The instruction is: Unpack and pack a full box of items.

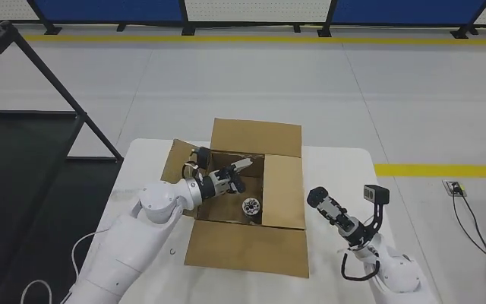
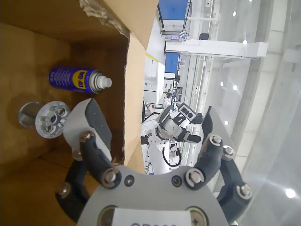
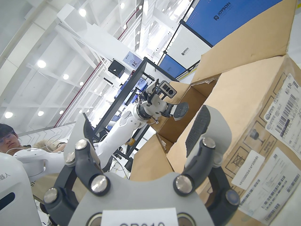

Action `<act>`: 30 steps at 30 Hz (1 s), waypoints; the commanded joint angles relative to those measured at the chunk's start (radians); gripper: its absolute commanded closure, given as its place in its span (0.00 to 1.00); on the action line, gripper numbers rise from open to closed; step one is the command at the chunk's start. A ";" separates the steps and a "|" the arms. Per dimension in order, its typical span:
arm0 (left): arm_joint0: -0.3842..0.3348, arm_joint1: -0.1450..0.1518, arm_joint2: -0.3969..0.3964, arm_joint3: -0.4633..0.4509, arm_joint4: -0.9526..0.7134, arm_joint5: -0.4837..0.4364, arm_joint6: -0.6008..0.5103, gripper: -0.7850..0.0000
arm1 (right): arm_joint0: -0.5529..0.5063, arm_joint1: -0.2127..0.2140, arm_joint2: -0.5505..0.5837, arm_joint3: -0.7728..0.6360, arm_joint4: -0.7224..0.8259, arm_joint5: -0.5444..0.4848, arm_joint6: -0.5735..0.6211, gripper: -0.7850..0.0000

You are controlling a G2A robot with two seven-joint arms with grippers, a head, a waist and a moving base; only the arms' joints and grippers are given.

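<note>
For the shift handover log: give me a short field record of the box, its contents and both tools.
Box: cardboard, flaps open, on the white table
Inside: blue spray can; metal flanged part
Left tool: open, empty, at the box opening
Right tool: open, empty, outside the box, beside it

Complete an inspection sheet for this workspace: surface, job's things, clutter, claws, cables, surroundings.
Surface: white table, box on it.
Job's things: open cardboard box holding a blue spray can and a round metal part.
Clutter: one dark speck on the table, too small to tell.
Claws: left claw open, empty, above the box; right claw open, empty, outside the box.
Cables: black cable on the floor; white cable beside the table.
Surroundings: grey floor, yellow line, blue panels.
</note>
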 commanded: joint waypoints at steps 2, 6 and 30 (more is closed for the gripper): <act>0.001 0.001 -0.001 -0.001 0.001 0.000 0.000 0.00 | 0.000 0.000 0.000 0.000 0.000 -0.001 0.000 0.00; 0.001 0.001 -0.001 -0.001 0.001 0.000 0.000 0.00 | 0.000 0.000 0.000 0.000 0.000 -0.001 0.000 0.00; -0.060 -0.091 0.102 0.177 -0.005 -0.215 0.119 0.00 | -0.077 0.020 -0.047 -0.108 -0.008 0.030 0.045 0.00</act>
